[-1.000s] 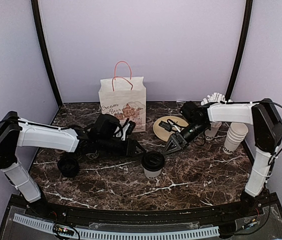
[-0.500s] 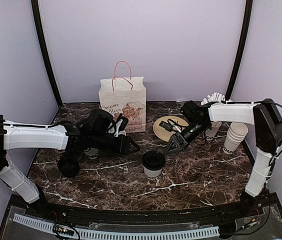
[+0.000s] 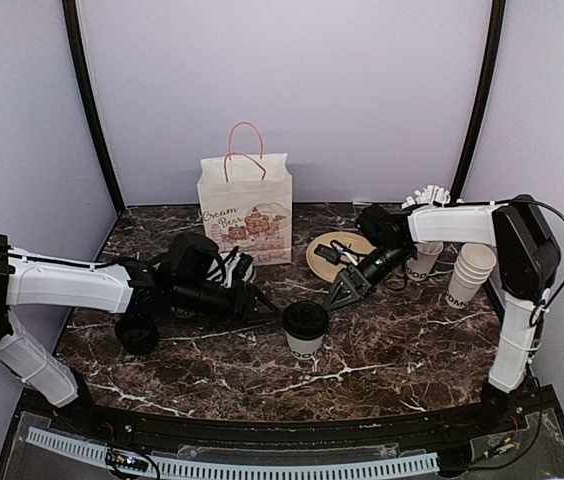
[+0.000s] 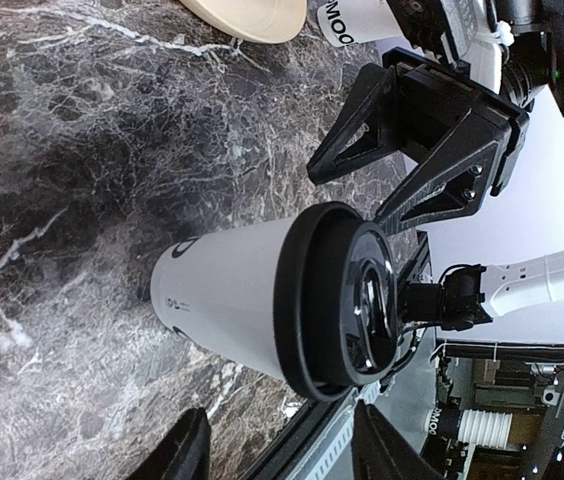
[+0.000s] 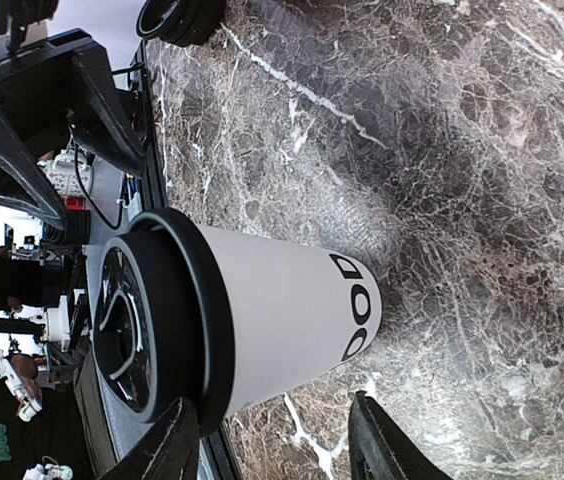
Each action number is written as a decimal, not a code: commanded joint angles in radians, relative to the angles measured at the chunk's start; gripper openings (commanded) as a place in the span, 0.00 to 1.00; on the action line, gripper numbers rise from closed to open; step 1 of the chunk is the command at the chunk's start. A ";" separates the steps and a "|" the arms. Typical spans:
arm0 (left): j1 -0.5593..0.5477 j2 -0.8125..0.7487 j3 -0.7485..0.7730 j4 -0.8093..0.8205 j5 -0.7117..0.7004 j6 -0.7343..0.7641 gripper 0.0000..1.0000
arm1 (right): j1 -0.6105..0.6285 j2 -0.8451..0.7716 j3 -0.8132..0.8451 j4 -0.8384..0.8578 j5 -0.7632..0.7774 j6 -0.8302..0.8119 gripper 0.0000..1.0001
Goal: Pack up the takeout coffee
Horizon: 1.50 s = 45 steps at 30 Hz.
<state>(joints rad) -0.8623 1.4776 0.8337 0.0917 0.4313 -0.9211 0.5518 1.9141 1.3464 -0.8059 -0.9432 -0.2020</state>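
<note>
One takeout coffee cup (image 3: 305, 332), white with a black lid and black lettering, stands upright at the table's front middle. My left gripper (image 3: 262, 305) is open just left of it and apart from it. In the left wrist view the cup (image 4: 227, 300) lies beyond the open gripper (image 4: 282, 452). My right gripper (image 3: 347, 290) is open just right of and behind the cup. In the right wrist view the cup (image 5: 282, 320) lies beyond the open gripper (image 5: 277, 445). The second lidded cup is mostly hidden behind my left arm.
A paper bag (image 3: 247, 208) with pink handles stands at the back. A tan round plate (image 3: 342, 255) lies right of it. A cup of white sticks (image 3: 425, 255) and a stack of lidless cups (image 3: 470, 272) stand at the right. A stack of black lids (image 3: 137, 333) sits at the left.
My left arm has moved sideways and its gripper now sits level with the cup's side. My right gripper has barely moved. The cup has not moved.
</note>
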 commanded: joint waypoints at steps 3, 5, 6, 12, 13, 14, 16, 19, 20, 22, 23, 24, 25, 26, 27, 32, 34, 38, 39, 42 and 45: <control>-0.004 0.048 0.001 0.105 0.060 -0.034 0.50 | -0.001 -0.011 0.002 -0.004 -0.020 -0.010 0.50; -0.003 0.067 0.008 0.109 0.066 -0.032 0.50 | -0.001 -0.016 -0.001 -0.003 -0.019 -0.010 0.51; -0.003 0.072 0.011 0.108 0.067 -0.029 0.49 | -0.001 -0.016 -0.002 -0.002 -0.018 -0.010 0.51; -0.004 0.118 0.029 0.111 0.085 -0.022 0.48 | -0.001 -0.020 -0.014 0.003 -0.015 -0.008 0.52; -0.004 0.125 0.029 0.111 0.087 -0.023 0.48 | -0.001 -0.020 -0.015 0.003 -0.014 -0.008 0.52; -0.003 0.128 0.028 0.112 0.088 -0.023 0.48 | -0.001 -0.017 -0.016 0.004 -0.015 -0.008 0.52; -0.004 0.141 0.030 0.115 0.088 -0.020 0.48 | -0.001 -0.016 -0.018 0.004 -0.015 -0.008 0.52; -0.004 0.145 0.036 0.109 0.088 -0.016 0.48 | -0.001 -0.014 -0.024 0.005 -0.014 -0.010 0.52; -0.003 0.149 0.039 0.103 0.084 -0.015 0.48 | -0.001 -0.012 -0.026 0.005 -0.011 -0.011 0.52; -0.002 0.159 0.043 0.086 0.072 -0.013 0.48 | 0.002 -0.009 -0.032 0.009 -0.003 -0.010 0.52; -0.001 0.165 0.045 0.067 0.069 -0.010 0.48 | 0.002 -0.008 -0.036 0.012 0.001 -0.007 0.52; 0.000 0.179 0.049 0.054 0.068 -0.008 0.47 | 0.002 -0.006 -0.041 0.017 0.006 0.000 0.52; 0.000 0.187 0.055 0.024 0.066 -0.001 0.46 | 0.003 -0.004 -0.046 0.024 0.018 0.009 0.52; 0.000 0.204 0.056 -0.014 0.065 0.010 0.45 | 0.004 -0.003 -0.050 0.033 0.041 0.023 0.52; -0.001 0.213 0.057 -0.034 0.062 0.018 0.44 | 0.005 -0.002 -0.055 0.045 0.077 0.042 0.52; 0.008 0.276 0.027 -0.166 0.002 0.078 0.39 | 0.005 0.033 -0.077 0.064 0.235 0.095 0.50; 0.018 0.302 0.006 -0.174 -0.001 0.091 0.39 | 0.005 0.049 -0.076 0.064 0.250 0.104 0.49; 0.022 0.301 -0.013 -0.143 -0.005 0.115 0.38 | 0.005 0.051 -0.056 0.050 0.265 0.100 0.47; 0.021 0.287 -0.007 -0.137 -0.008 0.119 0.38 | 0.004 0.046 -0.055 0.050 0.265 0.096 0.47; 0.014 0.251 0.024 -0.102 -0.012 0.152 0.38 | -0.001 0.021 -0.049 0.035 0.190 0.063 0.47; -0.006 0.207 0.072 -0.095 -0.023 0.224 0.40 | -0.005 -0.020 -0.016 -0.010 0.097 0.005 0.49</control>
<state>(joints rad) -0.8406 1.6596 0.8997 0.1467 0.5495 -0.8188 0.5507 1.9057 1.3151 -0.7834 -0.9276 -0.1196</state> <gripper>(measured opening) 0.387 0.479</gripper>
